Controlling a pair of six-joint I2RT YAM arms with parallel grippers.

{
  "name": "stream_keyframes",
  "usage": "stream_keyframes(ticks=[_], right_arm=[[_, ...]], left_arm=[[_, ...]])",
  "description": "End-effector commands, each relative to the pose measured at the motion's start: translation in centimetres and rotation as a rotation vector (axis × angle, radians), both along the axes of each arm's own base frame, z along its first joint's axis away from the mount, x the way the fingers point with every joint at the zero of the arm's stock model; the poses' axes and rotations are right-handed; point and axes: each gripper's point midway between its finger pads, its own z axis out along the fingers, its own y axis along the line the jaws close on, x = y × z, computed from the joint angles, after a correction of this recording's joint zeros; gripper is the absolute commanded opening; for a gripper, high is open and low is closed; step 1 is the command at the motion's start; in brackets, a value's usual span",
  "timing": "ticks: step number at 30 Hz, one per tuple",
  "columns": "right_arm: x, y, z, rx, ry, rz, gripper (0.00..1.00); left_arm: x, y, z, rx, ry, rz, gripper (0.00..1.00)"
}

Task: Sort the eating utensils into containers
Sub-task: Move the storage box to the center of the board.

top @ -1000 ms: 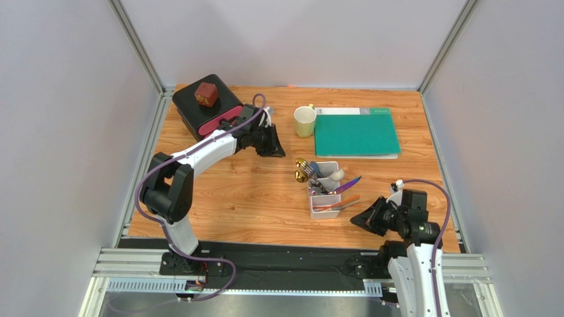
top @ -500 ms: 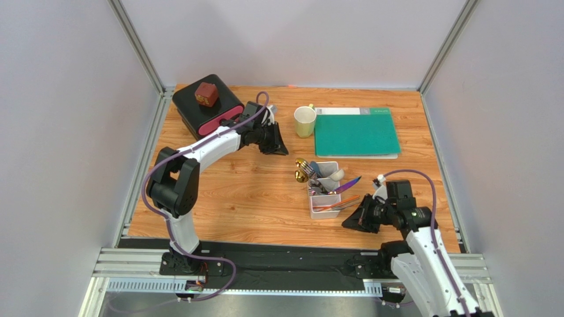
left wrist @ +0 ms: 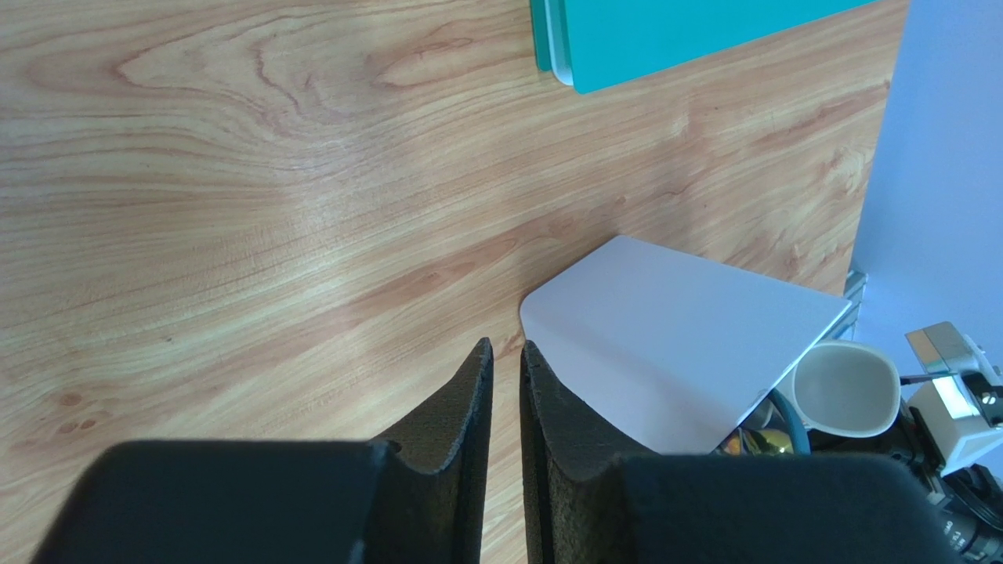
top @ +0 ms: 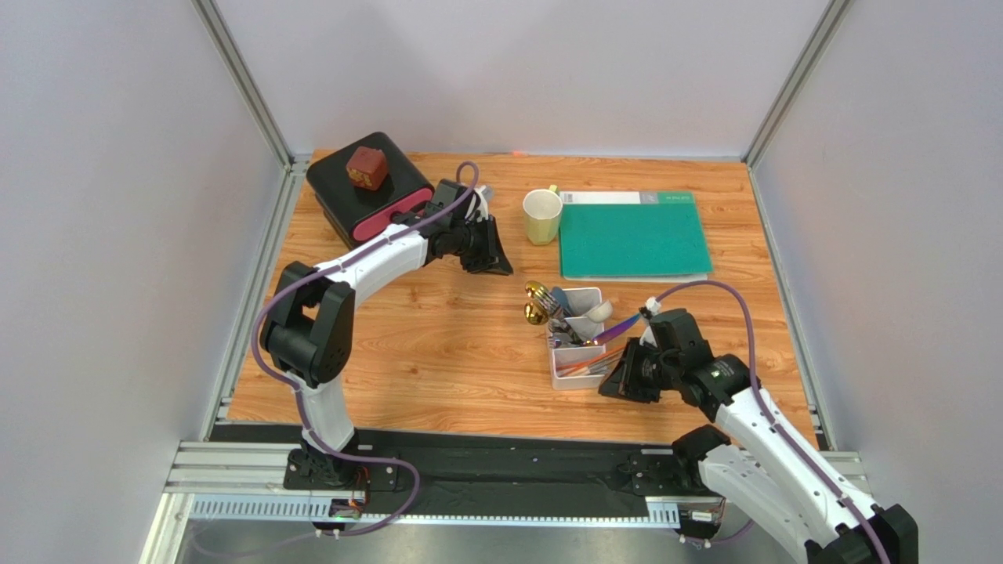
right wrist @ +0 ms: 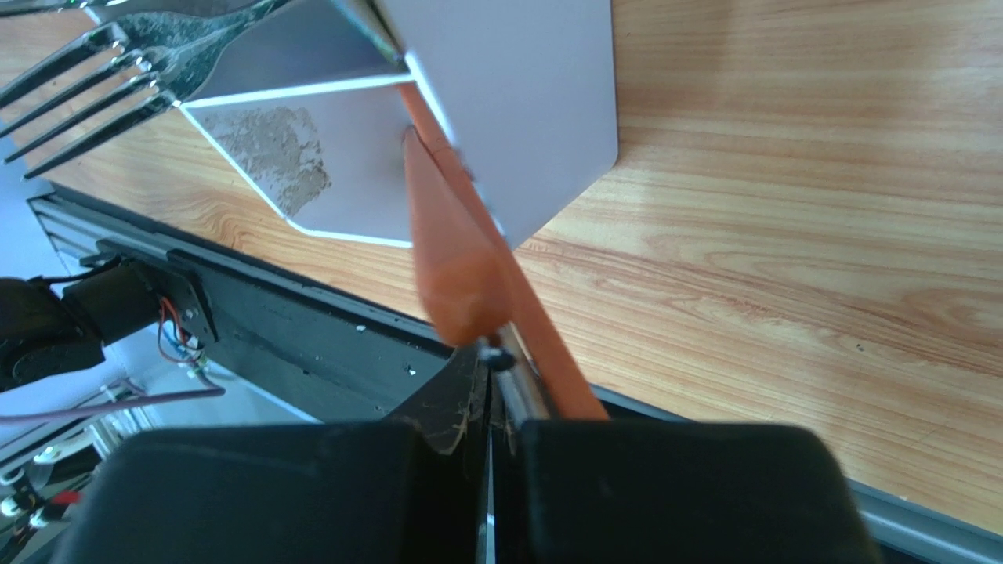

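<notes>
The white tray (top: 576, 380) stands mid-table, crowded with utensils: gold ones (top: 537, 303), a white spoon (top: 598, 311), a purple one (top: 620, 328) and orange sticks (top: 600, 361) poking out over its right side. My right gripper (top: 617, 380) is shut, its tips against the near ends of the orange sticks (right wrist: 450, 261) beside the tray's wall (right wrist: 530, 106); a silver fork (right wrist: 82, 76) juts out at upper left. Well apart from the tray (left wrist: 671, 341), my left gripper (left wrist: 506, 349) hovers over bare wood, its jaws a narrow slit apart and holding nothing.
A black box with pink drawers (top: 389, 200) carries a brown cube (top: 367, 167) at the back left, just behind my left gripper (top: 485, 254). A cream cup (top: 542, 215) and a teal folder (top: 633, 235) lie at the back. The table's front edge runs close under my right gripper (right wrist: 489, 353).
My right arm has swung left and forward, bringing its shut gripper up to the tray's right side and the orange sticks. The left gripper has barely shifted.
</notes>
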Motion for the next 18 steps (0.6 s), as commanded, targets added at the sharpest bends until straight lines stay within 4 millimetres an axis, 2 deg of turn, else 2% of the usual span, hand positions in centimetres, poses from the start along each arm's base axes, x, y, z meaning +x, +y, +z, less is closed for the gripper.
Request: stream_keyframes(ticks=[1,6,18], right_arm=[[2.2,0.2,0.3,-0.033,-0.077,-0.055,0.0],[3.3,0.4,0.1,-0.054,-0.111,-0.073,0.0],[4.4,1.7,-1.6,-0.104,-0.073,-0.046,0.0]], left_arm=[[0.2,0.0,0.3,-0.008,-0.021,-0.02,0.19],[0.2,0.0,0.3,-0.006,-0.025,-0.021,0.19],[-0.2,0.8,-0.2,0.006,-0.022,-0.012,0.19]])
